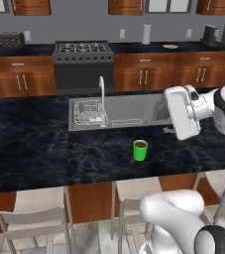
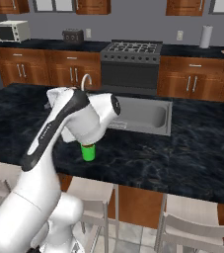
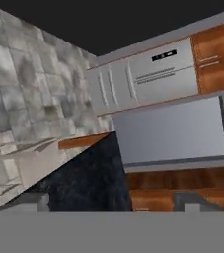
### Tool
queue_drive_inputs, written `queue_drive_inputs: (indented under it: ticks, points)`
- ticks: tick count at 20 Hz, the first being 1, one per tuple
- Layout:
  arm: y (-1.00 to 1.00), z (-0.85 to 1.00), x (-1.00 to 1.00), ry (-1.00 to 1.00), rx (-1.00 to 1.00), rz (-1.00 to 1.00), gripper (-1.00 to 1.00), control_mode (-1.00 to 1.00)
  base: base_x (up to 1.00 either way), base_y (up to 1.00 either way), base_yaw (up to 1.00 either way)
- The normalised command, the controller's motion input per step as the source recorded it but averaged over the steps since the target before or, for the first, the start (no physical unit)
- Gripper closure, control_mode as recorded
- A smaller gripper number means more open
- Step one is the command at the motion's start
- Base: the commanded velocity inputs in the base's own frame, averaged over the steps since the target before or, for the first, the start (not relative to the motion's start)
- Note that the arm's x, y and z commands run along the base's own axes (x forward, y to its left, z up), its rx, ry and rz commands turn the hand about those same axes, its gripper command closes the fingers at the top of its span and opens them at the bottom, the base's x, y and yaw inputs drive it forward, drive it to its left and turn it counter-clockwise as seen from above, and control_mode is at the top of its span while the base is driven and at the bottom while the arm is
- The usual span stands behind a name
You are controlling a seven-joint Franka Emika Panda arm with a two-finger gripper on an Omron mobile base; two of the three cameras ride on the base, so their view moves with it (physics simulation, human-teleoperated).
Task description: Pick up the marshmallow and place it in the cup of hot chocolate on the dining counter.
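Note:
The green cup of hot chocolate (image 1: 140, 150) stands on the black marbled dining counter (image 1: 34, 144), just in front of the steel sink (image 1: 129, 111). In the right base view the cup (image 2: 89, 152) sits partly under my arm's white wrist. My hand hangs above the counter, to the right of the cup and higher than it, turned sideways. In the hand view my gripper (image 3: 111, 202) is open, its two tips far apart with nothing between them, facing the counter edge, floor tiles and steel appliances. The marshmallow is out of view.
A faucet (image 1: 102, 94) rises at the sink's left part. Pale stools (image 1: 34, 213) stand along the counter's near side. The back counter carries a stove (image 1: 83, 48), a paper-towel roll (image 1: 146, 33) and a plate (image 1: 170, 46).

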Motion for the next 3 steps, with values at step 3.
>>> queue_drive_inputs:
  ticks: [3]
  points:
    - [0.00, 0.76, -1.00, -0.58, -0.03, 0.00, -1.00, -1.00, 0.00, 0.00, 0.00]
